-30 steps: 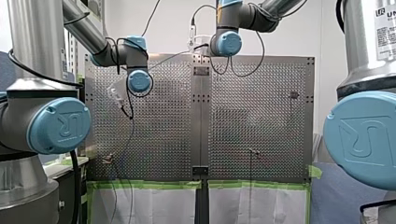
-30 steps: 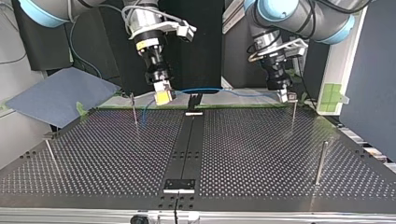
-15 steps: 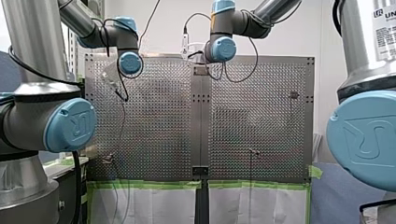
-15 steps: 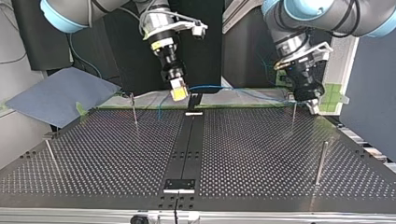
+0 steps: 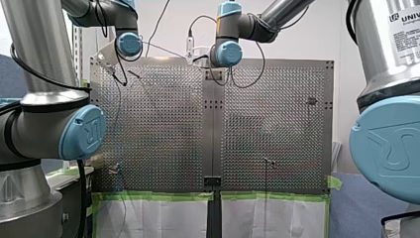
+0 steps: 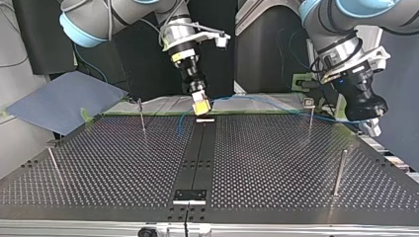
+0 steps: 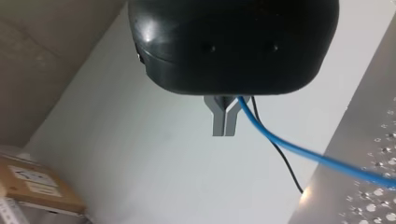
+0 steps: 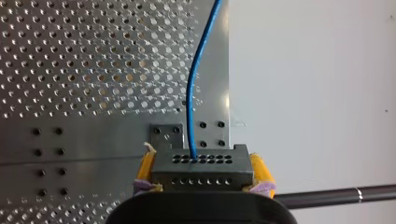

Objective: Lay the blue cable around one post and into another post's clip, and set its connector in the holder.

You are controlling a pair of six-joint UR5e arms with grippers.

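Two pincers share the blue cable [image 6: 257,100]. My right pincer [image 8: 201,176] is clenched on the dark connector [image 8: 201,164], with its yellow pads [image 8: 145,169] pressed against the block's two sides. The cable leaves the block's face and runs ahead over the perforated bench [image 6: 276,163]. In the top view this pincer hangs at the far end of the centre strip, just above a small pale plate [image 6: 204,120], which I judge marks the holder's place. Gripping the flanks leaves the connector's face free for seating. My left pincer [image 7: 224,122] is closed on the cable itself: its metal fingers meet, and the blue line emerges from between them. It stands off the bench's edge at the top view's right, beyond the clip post [image 6: 310,118]. The cable therefore spans the air between the two grips and passes near that post's top. Whether it touches the post, I cannot tell. I judge this stretch holds the run taut for lowering. Nothing is routed or seated yet.
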